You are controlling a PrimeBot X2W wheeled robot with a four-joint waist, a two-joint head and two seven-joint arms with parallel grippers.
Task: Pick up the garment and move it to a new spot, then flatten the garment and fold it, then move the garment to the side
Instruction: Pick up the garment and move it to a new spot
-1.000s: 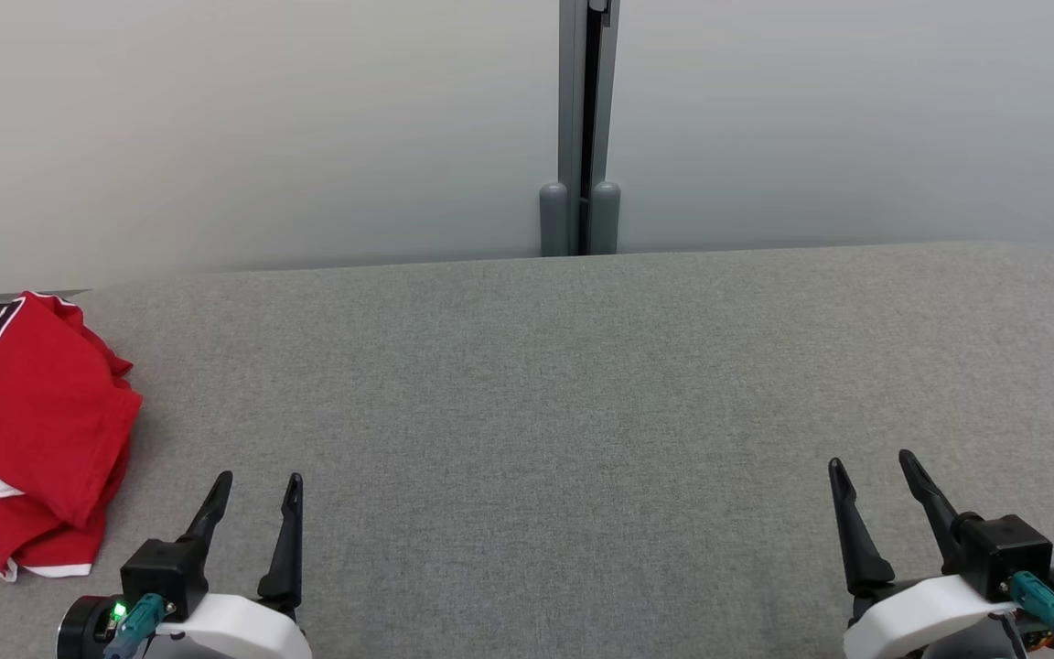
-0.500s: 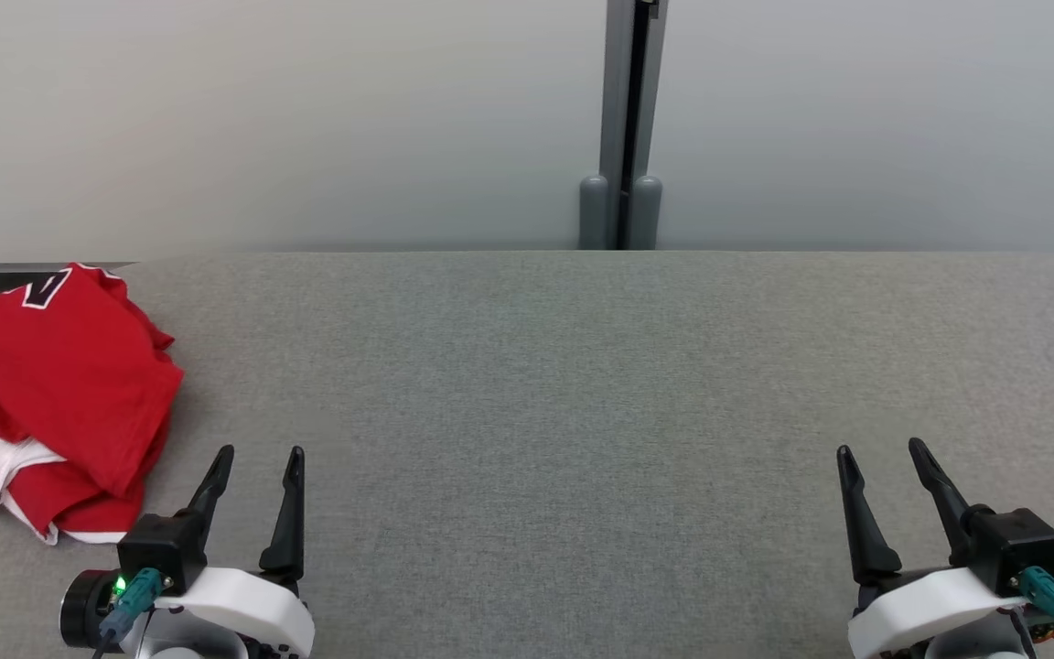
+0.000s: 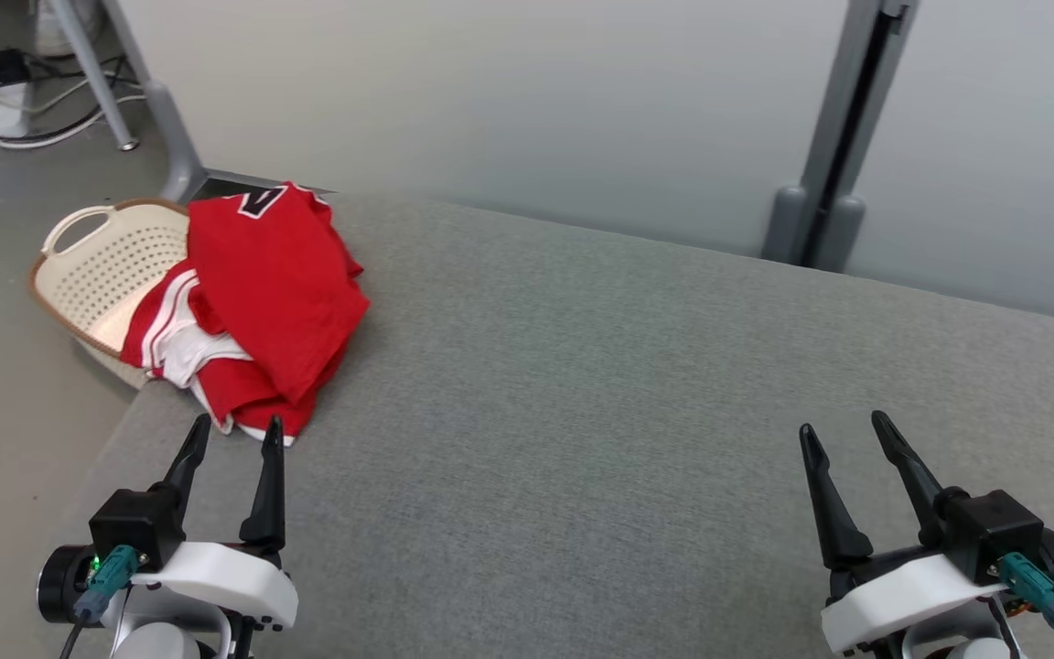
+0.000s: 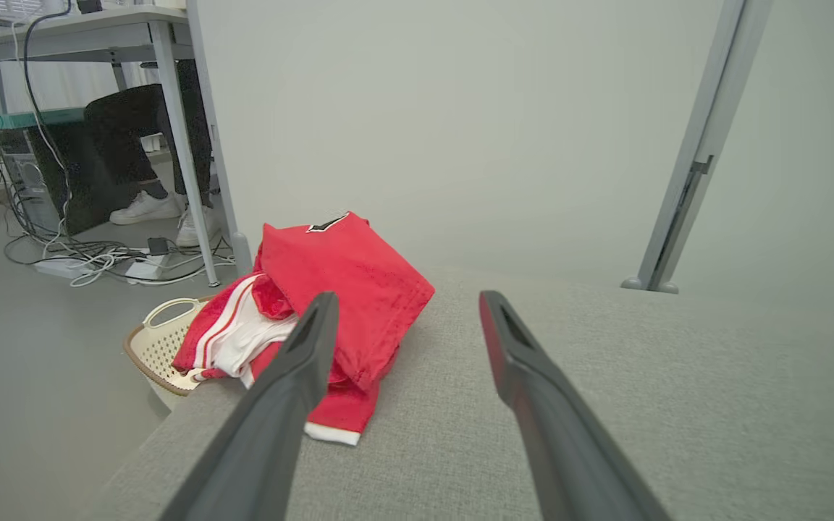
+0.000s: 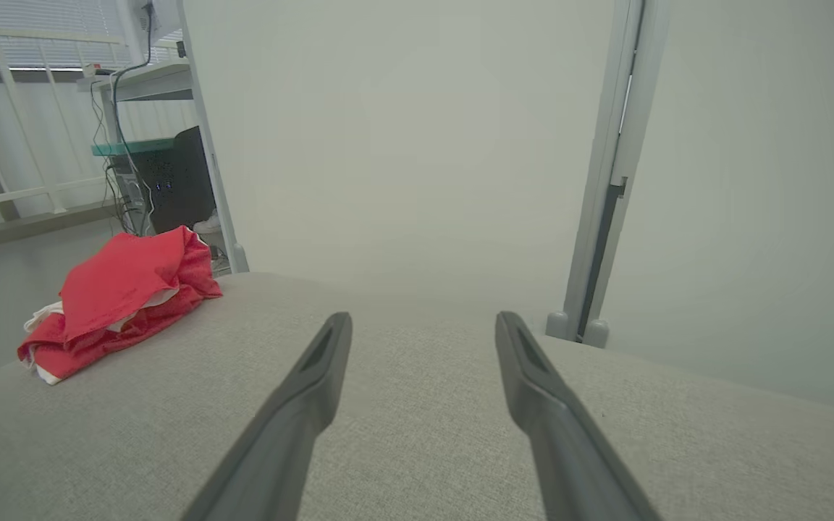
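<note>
Hovering spread above a grey desk [image 3: 582,384]

Both the left pincer [image 3: 239,421] and right pincer [image 3: 842,424] stand spread and empty, open fabric between them. Just beyond the left one, the crumpled red-and-white jersey [image 3: 275,284] overhangs the desk's left edge above a cream perforated basket [image 3: 92,270]. Its black-and-white mark [image 3: 262,201] is unreadable. Pale partition panels [image 3: 490,91] rise behind.

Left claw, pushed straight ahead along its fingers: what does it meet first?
Most likely the crumpled red garment: its white-trimmed hem lies just ahead of the open left claw, though the claw's height above the cloth is unclear.
</note>
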